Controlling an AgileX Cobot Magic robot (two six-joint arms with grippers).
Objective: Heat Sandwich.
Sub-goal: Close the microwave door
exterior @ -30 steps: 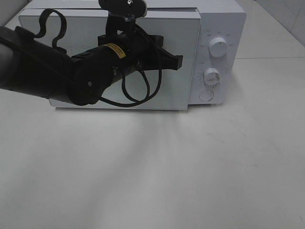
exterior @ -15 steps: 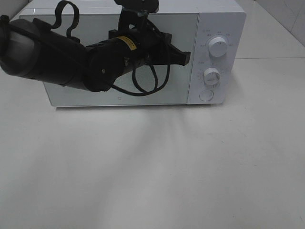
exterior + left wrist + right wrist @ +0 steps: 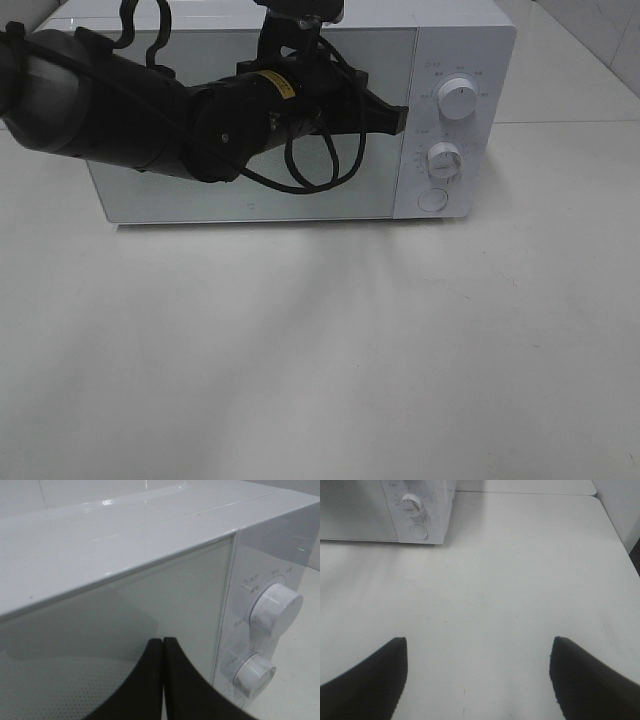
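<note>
- The sandwich shows in none of the views, so its place cannot be told.
- The microwave (image 3: 380, 185) stands at the back of the white table (image 3: 350, 350), and its glass door (image 3: 150, 605) is shut flush with the front.
- The left gripper (image 3: 400, 118) is in front of that door, near the door's right edge and just beside the control panel (image 3: 478, 130).
- Its two black fingers (image 3: 145, 680) are pressed flat together with no gap, and nothing is between them.
- Whether the fingertips touch the glass cannot be told.
- The black left arm (image 3: 110, 110) reaches in from the left and crosses most of the door; a black cable (image 3: 310, 175) loops below the wrist.
- On the control panel the upper knob (image 3: 458, 99) sits above the lower knob (image 3: 445, 160), with a round button (image 3: 432, 200) under them.
- The left gripper's tip is level with the space between the two knobs.
- The right gripper (image 3: 478, 640) is outside the high view.
- Its own camera shows its fingers (image 3: 370, 680) spread wide apart, with nothing held.
- Bare table lies between them, and the microwave's lower knob (image 3: 410, 503) and button (image 3: 418, 531) are well apart from it, at the far side.
</note>
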